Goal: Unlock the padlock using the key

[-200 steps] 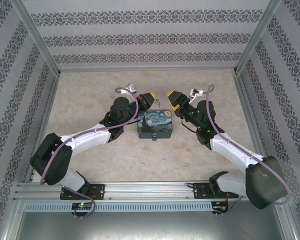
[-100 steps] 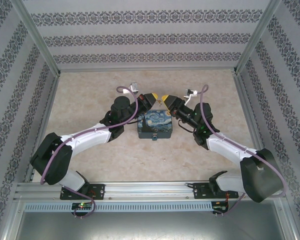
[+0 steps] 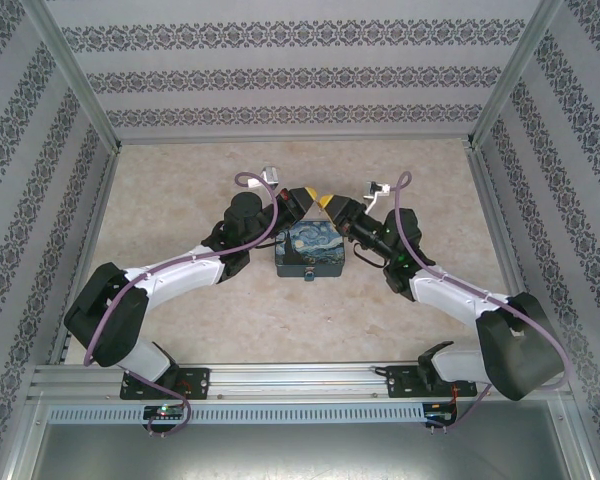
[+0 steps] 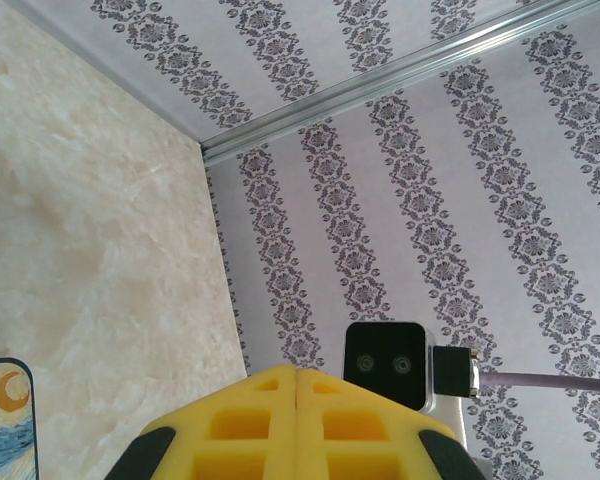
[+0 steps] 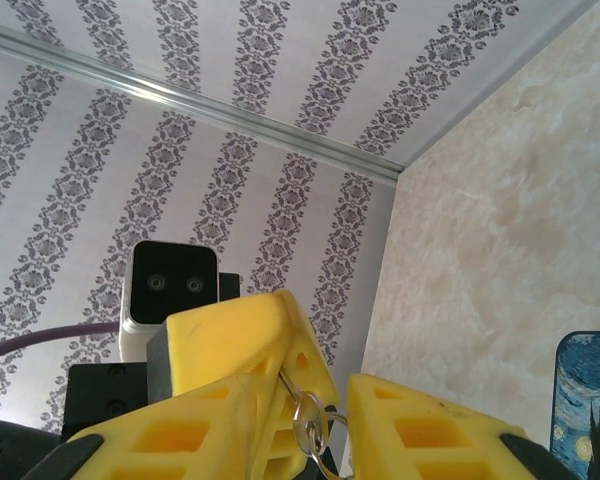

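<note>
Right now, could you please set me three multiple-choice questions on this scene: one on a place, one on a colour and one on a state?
1. Where is the painted box?
A) against the far wall
B) on the table, just nearer the bases than the left gripper and right gripper
C) beside the left rail

2. What colour are the left gripper's fingers?
A) red
B) green
C) yellow

3. How do the left gripper's jaws stand?
A) shut
B) wide apart
C) around the box

Answers:
1 B, the top view has it just below both tips.
2 C, the left wrist view shows yellow.
3 A, the pads meet with no gap.
</note>
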Available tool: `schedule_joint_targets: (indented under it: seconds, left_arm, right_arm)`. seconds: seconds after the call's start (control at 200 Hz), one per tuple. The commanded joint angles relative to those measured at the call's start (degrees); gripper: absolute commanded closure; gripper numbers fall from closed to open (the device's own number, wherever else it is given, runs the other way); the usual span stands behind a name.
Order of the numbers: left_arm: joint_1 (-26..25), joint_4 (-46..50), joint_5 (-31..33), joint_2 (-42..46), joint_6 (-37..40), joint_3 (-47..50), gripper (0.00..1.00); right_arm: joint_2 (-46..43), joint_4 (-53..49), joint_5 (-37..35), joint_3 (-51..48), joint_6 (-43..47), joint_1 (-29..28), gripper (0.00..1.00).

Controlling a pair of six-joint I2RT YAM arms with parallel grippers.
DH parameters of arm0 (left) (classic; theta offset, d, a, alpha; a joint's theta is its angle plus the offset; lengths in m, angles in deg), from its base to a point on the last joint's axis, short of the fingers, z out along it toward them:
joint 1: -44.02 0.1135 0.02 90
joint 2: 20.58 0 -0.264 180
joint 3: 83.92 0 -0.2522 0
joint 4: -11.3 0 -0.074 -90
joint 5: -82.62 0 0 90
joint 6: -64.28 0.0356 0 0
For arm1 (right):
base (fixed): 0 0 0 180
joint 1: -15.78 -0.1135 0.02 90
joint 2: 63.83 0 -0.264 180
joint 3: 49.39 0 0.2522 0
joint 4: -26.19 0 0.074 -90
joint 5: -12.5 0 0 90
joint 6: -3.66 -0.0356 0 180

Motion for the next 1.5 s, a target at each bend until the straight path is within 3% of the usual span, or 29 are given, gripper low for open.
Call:
schedule_joint_targets:
  seconds: [0.0, 0.275, 1.499]
  left_arm:
    - [0.8, -1.4, -0.8, -0.5, -0.8, -1.3, 1.00]
    - [0.9, -1.3, -0.8, -0.3, -0.8, -1.2, 1.00]
    - [0.8, -2.3, -1.4, -0.5, -1.4, 0.5, 1.00]
  right_arm:
    - [0.9, 3.5, 0.9, -0.2, 0.9, -0.9, 0.70]
    - [1.7, 3.7, 0.8, 0.0, 0.9, -1.3, 0.77]
    - [3.1, 3.9, 2.2, 2.4, 0.1, 0.6, 0.75]
